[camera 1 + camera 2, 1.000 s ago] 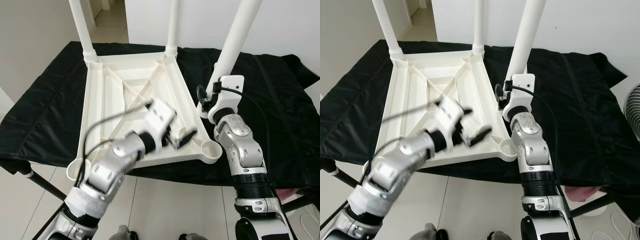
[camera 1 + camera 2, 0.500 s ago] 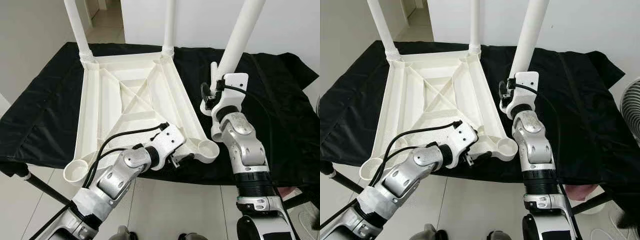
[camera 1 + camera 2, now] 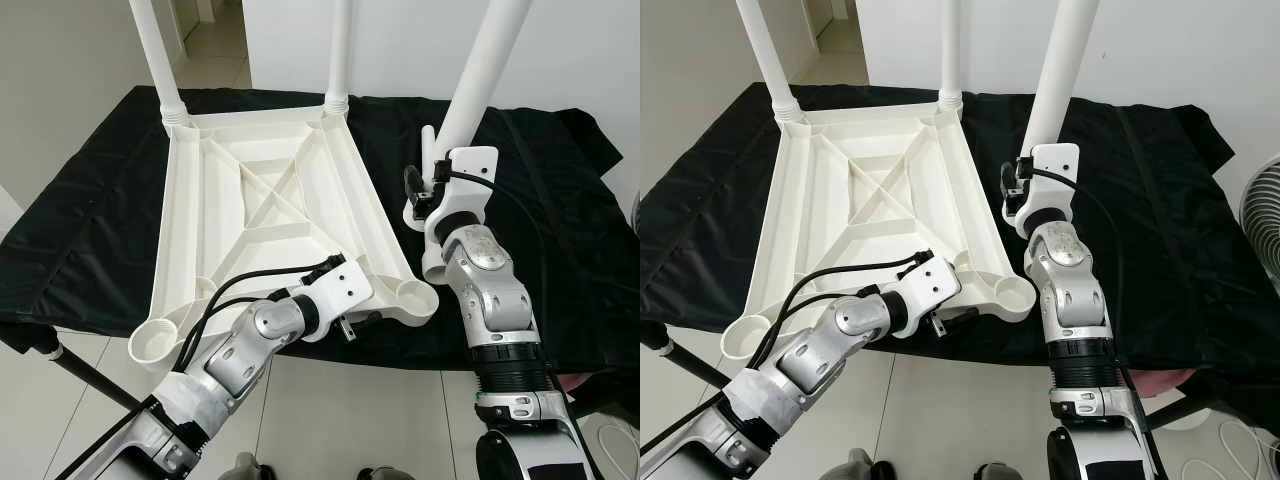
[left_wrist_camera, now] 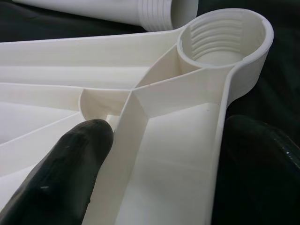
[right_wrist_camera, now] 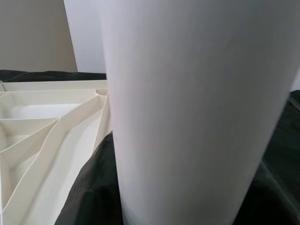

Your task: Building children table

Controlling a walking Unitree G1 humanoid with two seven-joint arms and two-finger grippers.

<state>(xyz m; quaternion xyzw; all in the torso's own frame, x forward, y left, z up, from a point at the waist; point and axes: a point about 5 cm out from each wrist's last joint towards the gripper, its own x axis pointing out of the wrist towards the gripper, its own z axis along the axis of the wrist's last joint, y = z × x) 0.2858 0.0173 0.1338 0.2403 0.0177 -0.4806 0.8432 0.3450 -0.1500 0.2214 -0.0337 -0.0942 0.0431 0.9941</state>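
Tabletop (image 3: 262,215), white plastic and turned underside up, lies on a surface draped in black cloth (image 3: 90,230); two legs already stand in its far corner sockets at about 11 and 12 o'clock of the frame, while the near sockets at 7 o'clock (image 3: 153,343) and 5 o'clock (image 3: 413,296) are still bare. Right gripper (image 3: 430,195) holds a third leg (image 3: 478,75) roughly upright, leaning slightly, its lower end resting on the cloth just beside the 5 o'clock socket rather than in it; the right wrist view looks straight onto the leg at close range, which suggests a firm clasp, though the fingers themselves are hidden. Left gripper (image 3: 358,322) sits at the near rim of the tabletop, at 9 o'clock of the empty threaded socket (image 4: 225,35); the left wrist view shows its fingers (image 4: 65,168) parted and straddling the rim wall, one inside the tray of ribs and one outside, apparently to brace the piece, but whether they pinch it cannot be told. For a clean fit, the leg's threaded end (image 4: 159,14) should probably be lifted over the socket, brought square to its axis before turning, and the rim kept pinned so the tabletop does not slide on the cloth; a tilted start risks cross-threading.
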